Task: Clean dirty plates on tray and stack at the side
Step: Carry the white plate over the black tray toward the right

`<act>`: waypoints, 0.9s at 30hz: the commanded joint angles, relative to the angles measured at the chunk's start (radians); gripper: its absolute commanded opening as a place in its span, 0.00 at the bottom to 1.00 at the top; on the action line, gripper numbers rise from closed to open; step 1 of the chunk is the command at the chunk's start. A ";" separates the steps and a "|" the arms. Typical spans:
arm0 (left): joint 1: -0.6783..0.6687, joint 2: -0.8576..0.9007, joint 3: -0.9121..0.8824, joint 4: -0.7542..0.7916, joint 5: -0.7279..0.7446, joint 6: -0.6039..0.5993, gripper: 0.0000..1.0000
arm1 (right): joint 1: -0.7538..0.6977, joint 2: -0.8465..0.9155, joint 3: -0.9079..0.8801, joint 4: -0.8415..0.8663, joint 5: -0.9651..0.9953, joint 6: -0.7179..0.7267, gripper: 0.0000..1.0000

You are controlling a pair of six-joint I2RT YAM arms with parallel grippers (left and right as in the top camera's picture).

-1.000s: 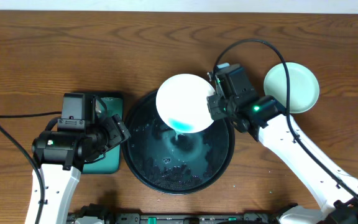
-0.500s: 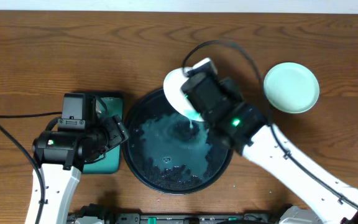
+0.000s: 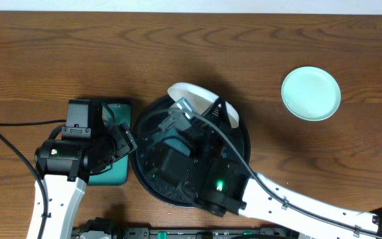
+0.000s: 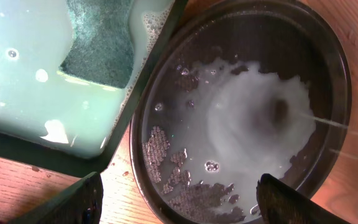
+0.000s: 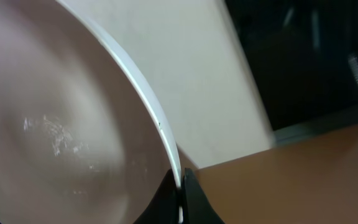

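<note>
My right gripper (image 5: pixel 180 188) is shut on the rim of a white plate (image 5: pixel 73 124). In the overhead view that plate (image 3: pixel 197 97) is tilted steeply over the far edge of the round black tray (image 3: pixel 142 188), and the right arm (image 3: pixel 178 162) covers most of the tray. The tray (image 4: pixel 335 74) holds cloudy, foamy water. A pale mint-green plate (image 3: pixel 311 93) lies on the table at the right. My left gripper (image 4: pixel 179 208) is open over the tray's left rim with nothing between its fingers.
A rectangular teal tray (image 4: pixel 36 118) with soapy water and a dark green sponge (image 4: pixel 98 43) stands left of the black tray, partly under my left arm (image 3: pixel 68 156). Cables trail across the table at the left and over the tray.
The right arm has risen over the black tray, turning the white plate from already tilted to steeply on edge. The left arm has not moved.
</note>
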 commanded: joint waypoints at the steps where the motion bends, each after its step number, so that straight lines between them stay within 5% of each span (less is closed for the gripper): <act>1: 0.002 0.002 -0.016 -0.003 -0.003 -0.001 0.80 | 0.029 -0.019 0.022 -0.001 0.122 -0.038 0.01; 27: 0.002 0.002 -0.016 -0.003 -0.003 -0.001 0.79 | 0.042 -0.019 0.022 0.022 0.122 -0.077 0.01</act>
